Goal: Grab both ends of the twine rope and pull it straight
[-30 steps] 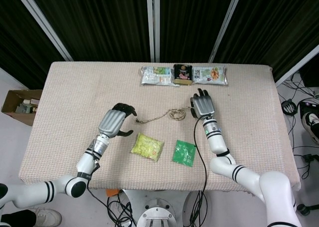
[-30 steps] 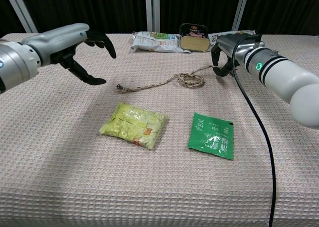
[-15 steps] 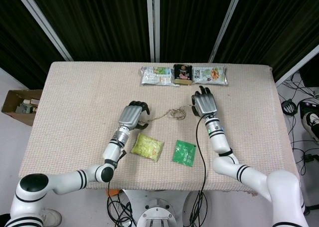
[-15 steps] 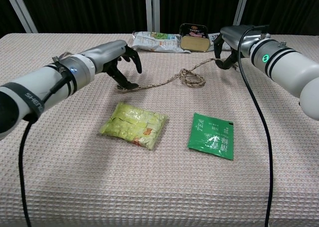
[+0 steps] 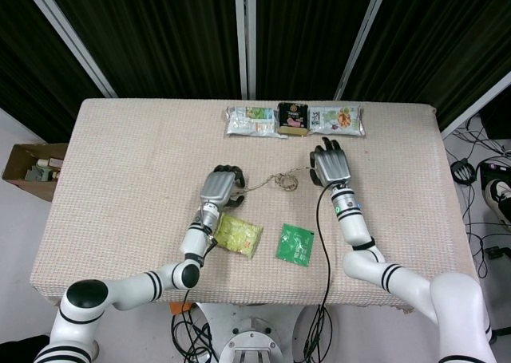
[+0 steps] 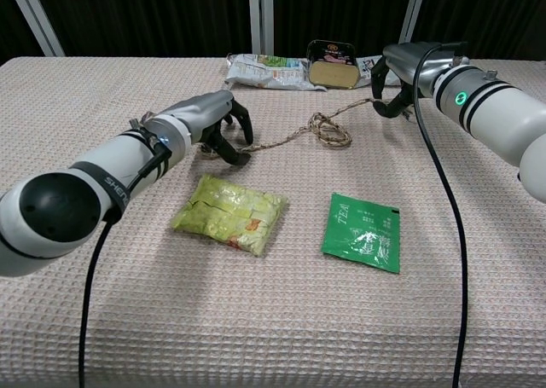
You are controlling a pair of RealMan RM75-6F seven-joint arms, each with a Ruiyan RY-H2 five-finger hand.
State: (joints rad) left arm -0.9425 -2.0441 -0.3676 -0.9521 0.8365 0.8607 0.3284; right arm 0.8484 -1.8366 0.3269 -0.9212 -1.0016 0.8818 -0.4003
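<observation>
The twine rope (image 6: 299,135) lay near the middle of the table (image 5: 120,163), running from a frayed end on the left through a small tangled loop (image 5: 283,181) and on toward the far-right side. The left arm reached in low from the near-left corner, forearm close to the cloth, and the left hand (image 6: 209,125) arched palm-down over the rope's left end, fingers (image 6: 241,128) curled with their tips down at the strand; whether they actually pinched it I could not tell. The right arm came in from the near-right corner, bent at the elbow, and the right hand (image 6: 401,72) hung over the other end, fingers hooked downward, the thin strand leading straight into them so that it looked held. A black cable (image 6: 444,209) trailed along that arm. Just in front of the left hand sat a yellow-green snack packet (image 6: 228,213), and beside it a green tea sachet (image 6: 362,232), both toward the near edge. Along the far edge stood a row of packets (image 5: 254,121) with a dark tin (image 5: 293,117) between them.
</observation>
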